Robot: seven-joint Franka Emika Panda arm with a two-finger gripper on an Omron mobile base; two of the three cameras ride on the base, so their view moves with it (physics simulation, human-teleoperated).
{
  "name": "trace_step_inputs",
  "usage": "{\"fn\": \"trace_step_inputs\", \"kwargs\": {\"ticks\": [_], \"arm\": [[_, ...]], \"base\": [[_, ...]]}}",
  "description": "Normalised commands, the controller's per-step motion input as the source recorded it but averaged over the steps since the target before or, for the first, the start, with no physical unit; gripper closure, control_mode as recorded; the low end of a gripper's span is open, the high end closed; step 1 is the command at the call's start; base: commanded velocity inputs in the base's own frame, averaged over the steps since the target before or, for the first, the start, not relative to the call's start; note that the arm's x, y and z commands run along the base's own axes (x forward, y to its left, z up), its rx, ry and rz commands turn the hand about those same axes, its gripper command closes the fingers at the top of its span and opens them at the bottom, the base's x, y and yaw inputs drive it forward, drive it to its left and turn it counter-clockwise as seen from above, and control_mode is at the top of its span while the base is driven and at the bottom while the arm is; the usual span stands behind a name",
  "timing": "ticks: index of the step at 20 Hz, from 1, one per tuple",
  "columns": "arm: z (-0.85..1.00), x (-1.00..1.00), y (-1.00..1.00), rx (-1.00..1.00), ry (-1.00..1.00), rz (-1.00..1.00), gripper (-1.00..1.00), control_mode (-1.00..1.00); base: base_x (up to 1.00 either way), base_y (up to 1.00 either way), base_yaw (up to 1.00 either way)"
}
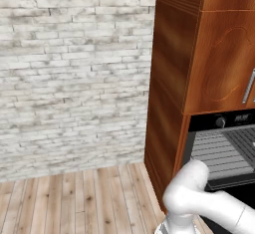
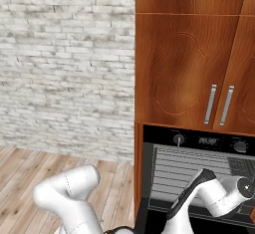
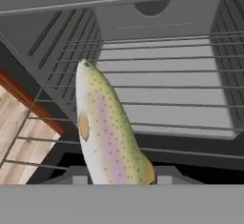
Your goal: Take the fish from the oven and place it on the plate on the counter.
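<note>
One fish (image 3: 108, 137) in the hand view, rising from the bottom edge where the claw's tips belong, head end up and tilted left, tail end cut off below. Speckled yellow-green back, pinkish stripe, pale belly, two small orange fins. Looks held at the lower end, but fingertips hidden behind the body and the grey band, so grip itself impossible to confirm: cannot tell whether clamped or loose. Just behind the fish, one wire rack (image 3: 167, 99) of thin parallel bars, running across the grey cavity of one oven (image 3: 157, 23); slotted side walls left and right, round vent shape at the top of the back wall. Fish in front of the oven's mouth, over the rack's front edge; touching the bars or clear of them not discernible. Strip of reddish wood and pale plank floor at lower left. Out in the base views: one arm (image 2: 209, 193) reaching low into the oven opening (image 2: 199, 173), hand end lost past the right side. Two knobs and one small display on the dark control panel (image 2: 209, 141), blurred. Two vertical bar handles on the cabinet doors (image 2: 219, 103) above, part of another at the top edge. In the left base view, oven (image 1: 224, 148) cut off at the right edge, one knob visible, arm's elbow covering the lower corner. One whitewashed brick wall (image 1: 74, 68), one plank floor (image 1: 74, 203).
</note>
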Motion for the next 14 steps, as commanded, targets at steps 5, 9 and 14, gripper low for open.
{"fn": "trace_step_inputs", "kwargs": {"ticks": [5, 9, 14], "arm": [[0.68, -0.99, 0.25, 0.00, -0.04, 0.00, 1.00, -1.00], [0.61, -0.87, 0.70, -0.02, -0.04, 0.00, 1.00, -1.00], [0.48, -0.60, 0.99, -0.10, -0.04, 0.00, 1.00, -1.00]], "base": [[0.00, 0.00, 0.00], [0.00, 0.00, 0.00], [0.00, 0.00, 0.00]]}}
